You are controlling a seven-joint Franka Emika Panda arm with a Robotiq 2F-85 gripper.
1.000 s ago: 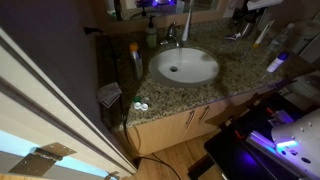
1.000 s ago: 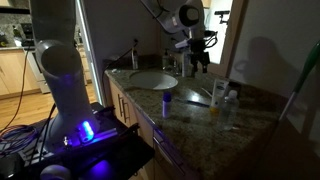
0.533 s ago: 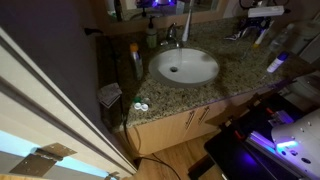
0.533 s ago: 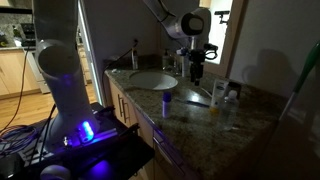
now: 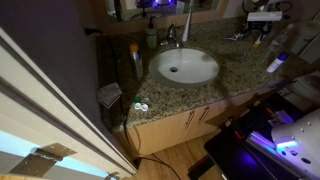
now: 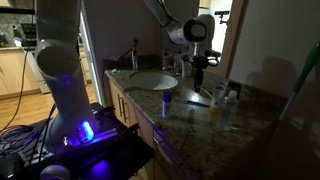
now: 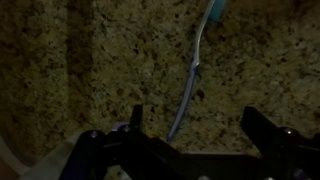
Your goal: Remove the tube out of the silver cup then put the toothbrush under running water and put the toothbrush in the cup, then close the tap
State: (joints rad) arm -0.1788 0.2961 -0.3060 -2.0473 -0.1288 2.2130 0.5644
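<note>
I am hovering the tool [image 7: 190, 138] over the toothbrush [image 7: 192, 75], which is lying flat on the speckled worktop [image 5: 235, 75], well to the right of the basin [image 5: 155, 62]. The tool is released, its jaws standing wide on either side of the handle. In the wrist view the blue head is pointing to the far side and the thin handle is running back toward me, slightly off the middle of the gap.

To do this well, I am thinking of shifting a touch so the handle sits centred, then going straight down until the tips nearly meet the stone, and pinching across the handle at its middle, not the bristles. The handle is slim and low, so a shallow descent would likely miss it.

In an exterior view a small blue-topped item [image 6: 167, 100] is standing near on the worktop. The tap [image 5: 170, 35] is sitting at the far rim of the basin, with an amber bottle [image 5: 134, 60] to its left. I cannot tell where the cup is standing.
</note>
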